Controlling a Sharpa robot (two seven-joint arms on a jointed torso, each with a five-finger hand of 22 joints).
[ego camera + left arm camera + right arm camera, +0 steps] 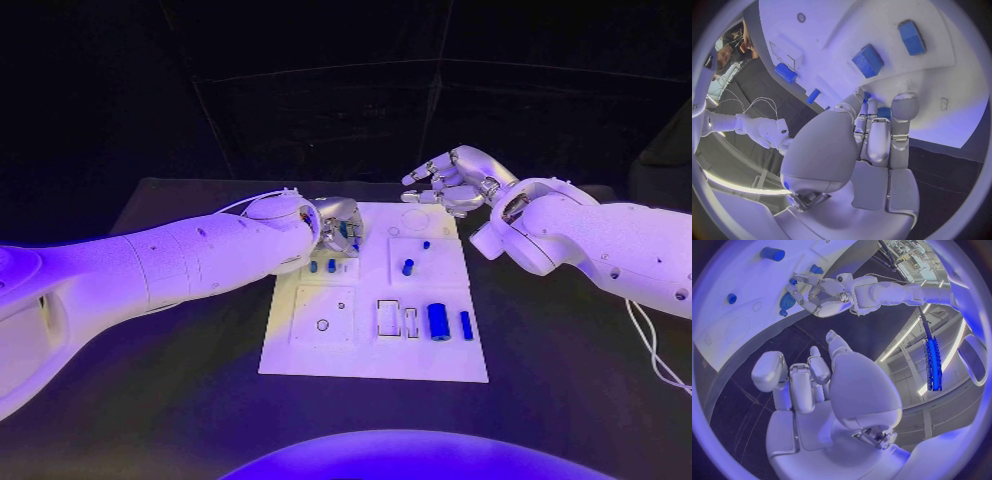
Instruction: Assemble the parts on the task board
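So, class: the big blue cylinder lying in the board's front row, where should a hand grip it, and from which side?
Grip the big blue cylinder across its middle, coming straight down from above. It lies flat on the white board with its long axis running front to back, so the fingers would likely close best on its left and right curved sides. A thinner blue bar lies close on one side, so finger room looks tight there.

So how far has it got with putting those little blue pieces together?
Early to middling, I'd guess. A few blue parts already stand in the task board. The left hand works over the board's upper left with its fingers at a part; the right hand hovers empty. Loose pieces lower right still wait.
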